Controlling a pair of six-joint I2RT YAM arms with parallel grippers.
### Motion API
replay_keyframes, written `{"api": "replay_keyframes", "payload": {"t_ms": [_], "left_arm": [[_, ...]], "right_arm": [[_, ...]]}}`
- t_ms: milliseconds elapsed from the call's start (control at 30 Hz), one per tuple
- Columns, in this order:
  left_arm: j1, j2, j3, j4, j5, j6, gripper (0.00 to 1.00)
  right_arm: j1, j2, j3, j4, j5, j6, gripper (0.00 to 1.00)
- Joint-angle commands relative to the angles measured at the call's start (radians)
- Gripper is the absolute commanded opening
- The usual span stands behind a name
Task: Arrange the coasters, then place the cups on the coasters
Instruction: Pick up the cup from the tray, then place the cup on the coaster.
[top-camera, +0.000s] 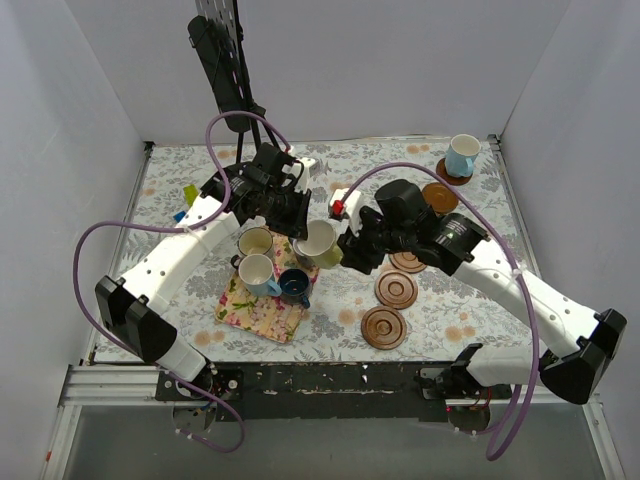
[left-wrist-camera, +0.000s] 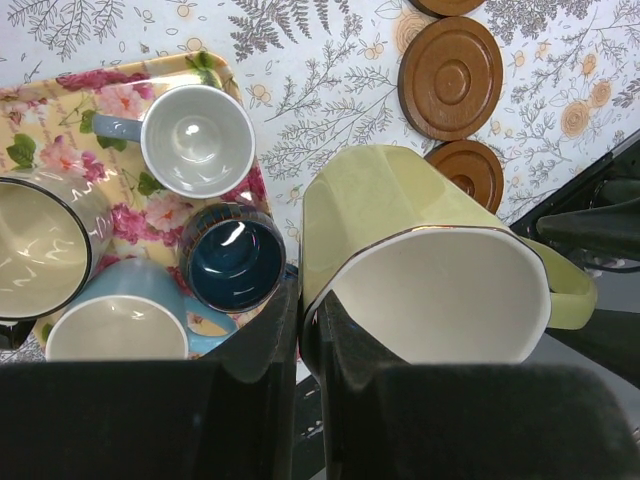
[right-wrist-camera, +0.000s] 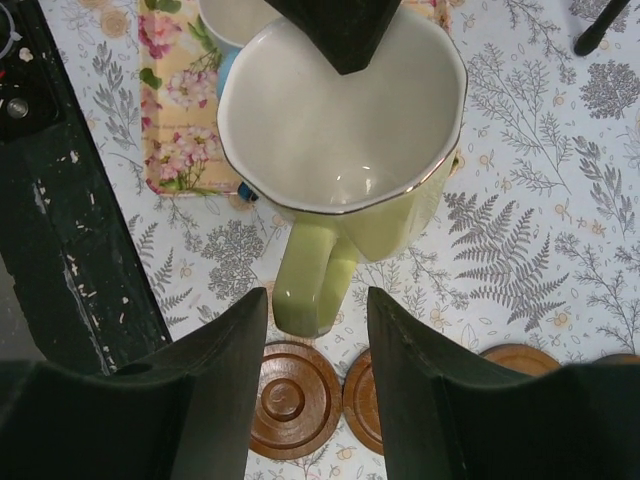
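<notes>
Left end effector (left-wrist-camera: 305, 325): almost shut, pinching the rim of the yellow-green cup (left-wrist-camera: 420, 250), one finger inside and one outside.
Yellow-green cup: centre of the top view, tilted, just beside the mat's (top-camera: 250, 312) upper right edge.
Right end effector (right-wrist-camera: 315, 300): about half open, one finger on each side of that cup's handle, gripping nothing.
Coasters (top-camera: 396, 290): three in a row on the desk (top-camera: 450, 330), lower right of centre; one bare at upper right.
Blue cup (top-camera: 462, 155): on a coaster, upper right corner.
Mat: carries four cups, left of centre.
</notes>
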Motion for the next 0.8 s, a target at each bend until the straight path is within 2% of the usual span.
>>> {"api": "replay_keyframes", "payload": {"t_ms": [0, 267, 600, 667, 767], "left_arm": [[-0.002, -0.007, 0.031, 0.032, 0.058, 0.003, 0.00], [-0.015, 0.001, 0.038, 0.027, 0.026, 0.003, 0.00], [-0.013, -0.019, 0.039, 0.029, 0.032, 0.007, 0.00], [-0.015, -0.024, 0.036, 0.029, 0.032, 0.007, 0.00], [-0.016, -0.025, 0.038, 0.029, 0.035, 0.006, 0.00]], "right_arm": [[0.053, 0.027, 0.071, -0.004, 0.106, -0.013, 0.52], [0.145, 0.091, 0.076, 0.009, 0.214, -0.006, 0.48], [0.167, 0.131, 0.042, 0.018, 0.330, -0.013, 0.42], [0.165, 0.131, 0.037, 0.035, 0.330, -0.008, 0.37], [0.165, 0.133, 0.037, 0.054, 0.330, -0.002, 0.18]]}}
